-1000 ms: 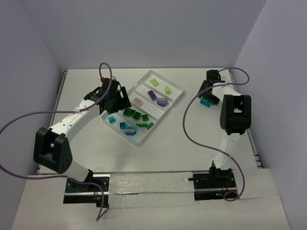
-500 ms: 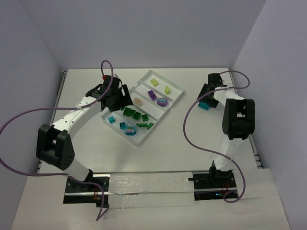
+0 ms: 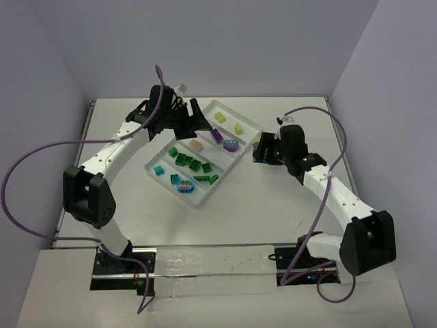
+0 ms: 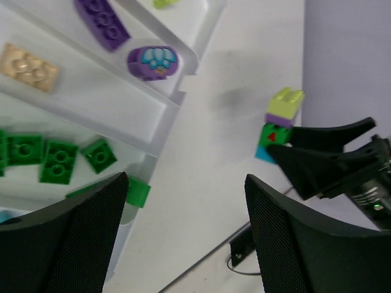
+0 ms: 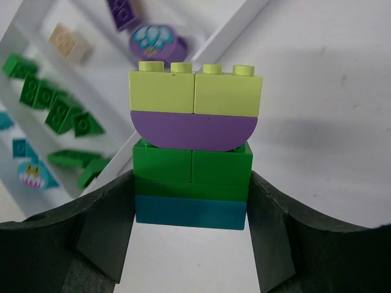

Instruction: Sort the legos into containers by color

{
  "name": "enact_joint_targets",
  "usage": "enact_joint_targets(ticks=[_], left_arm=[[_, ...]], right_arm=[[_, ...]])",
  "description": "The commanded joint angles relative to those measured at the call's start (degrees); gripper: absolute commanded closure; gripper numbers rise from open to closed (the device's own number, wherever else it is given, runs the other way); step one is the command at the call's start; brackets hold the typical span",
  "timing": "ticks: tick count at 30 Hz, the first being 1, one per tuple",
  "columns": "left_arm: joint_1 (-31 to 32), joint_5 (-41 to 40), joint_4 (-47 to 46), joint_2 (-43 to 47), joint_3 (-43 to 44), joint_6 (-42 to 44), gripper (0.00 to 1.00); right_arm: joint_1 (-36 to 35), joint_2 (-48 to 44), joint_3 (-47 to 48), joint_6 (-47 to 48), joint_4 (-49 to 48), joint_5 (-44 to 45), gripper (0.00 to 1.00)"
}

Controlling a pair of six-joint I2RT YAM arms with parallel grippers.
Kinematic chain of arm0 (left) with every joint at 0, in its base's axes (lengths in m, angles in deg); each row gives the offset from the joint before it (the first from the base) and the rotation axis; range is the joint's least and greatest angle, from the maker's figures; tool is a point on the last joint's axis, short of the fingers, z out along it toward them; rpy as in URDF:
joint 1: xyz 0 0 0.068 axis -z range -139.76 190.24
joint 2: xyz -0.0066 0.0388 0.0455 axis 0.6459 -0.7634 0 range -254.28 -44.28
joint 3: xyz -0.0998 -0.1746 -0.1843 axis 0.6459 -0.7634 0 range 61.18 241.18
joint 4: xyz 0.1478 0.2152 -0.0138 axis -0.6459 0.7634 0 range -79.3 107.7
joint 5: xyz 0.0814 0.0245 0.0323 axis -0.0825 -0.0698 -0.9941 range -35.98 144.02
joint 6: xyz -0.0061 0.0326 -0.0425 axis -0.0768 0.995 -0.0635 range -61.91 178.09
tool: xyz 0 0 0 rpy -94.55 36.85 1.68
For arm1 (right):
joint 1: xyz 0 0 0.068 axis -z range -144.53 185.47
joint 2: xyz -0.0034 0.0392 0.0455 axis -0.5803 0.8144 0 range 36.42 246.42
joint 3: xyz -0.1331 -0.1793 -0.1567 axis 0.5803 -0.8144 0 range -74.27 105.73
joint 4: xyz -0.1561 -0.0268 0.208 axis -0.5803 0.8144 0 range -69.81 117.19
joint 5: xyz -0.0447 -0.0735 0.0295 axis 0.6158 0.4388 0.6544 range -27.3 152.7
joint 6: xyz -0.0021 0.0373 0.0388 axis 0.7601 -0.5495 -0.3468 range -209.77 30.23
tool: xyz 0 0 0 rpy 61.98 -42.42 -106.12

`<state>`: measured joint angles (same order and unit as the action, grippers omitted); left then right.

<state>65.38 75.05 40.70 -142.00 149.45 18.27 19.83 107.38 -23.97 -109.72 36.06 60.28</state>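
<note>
Lego clump (image 5: pixel 192 162) held just outside the tray's (image 3: pixel 232 166) right rim.
We see it stacked yellow-green, purple, green, teal, its long axis pointing straight out of the right gripper (image 5: pixel 190 195), whose fingers are closed on the teal and green end. The left gripper (image 4: pixel 186 180) hangs over the tray's far half, spread wide and empty, facing the stack across that rim. We judge it well placed to pull a brick off.

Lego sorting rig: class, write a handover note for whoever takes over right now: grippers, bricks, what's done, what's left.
Left gripper: open, empty, near the tray.
Right gripper: shut on a four-colour stack beside the tray.
Done: yellow-green bricks, purple bricks, green bricks and teal bricks lie in the tray.
Left: split the stack and bin each colour.
</note>
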Motion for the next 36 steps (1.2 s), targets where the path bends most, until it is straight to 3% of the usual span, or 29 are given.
enact_joint_targets(ticks=[1, 4, 15, 24, 32, 36], left_arm=[[0.32, 17.37, -10.55, -0.61, -0.50, -2.63, 0.15], [2.06, 21.15, -11.28, -1.81, -0.05, -2.37, 0.14], [8.68, 20.99, -9.53, -7.31, 1.11, 1.04, 0.14], [10.19, 22.11, -8.90, -10.29, 1.40, 1.43, 0.15], [10.90, 24.36, -12.31, -11.97, 0.48, -0.80, 0.23], [11.24, 25.27, -14.24, -11.97, 0.12, -1.99, 0.33]], right_arm=[[-3.32, -7.23, -5.18, 4.02, -5.54, -8.44, 0.68], [-5.05, -9.60, -6.38, 5.23, -5.89, -11.09, 0.68], [-9.14, -10.68, -4.77, 6.86, -6.55, -15.33, 0.68], [-9.67, -10.50, -3.90, 7.48, -6.03, -16.05, 0.68], [-10.31, -9.85, -3.72, 8.11, -5.64, -15.63, 0.68], [-10.55, -9.53, -3.74, 8.37, -5.48, -14.93, 0.68]])
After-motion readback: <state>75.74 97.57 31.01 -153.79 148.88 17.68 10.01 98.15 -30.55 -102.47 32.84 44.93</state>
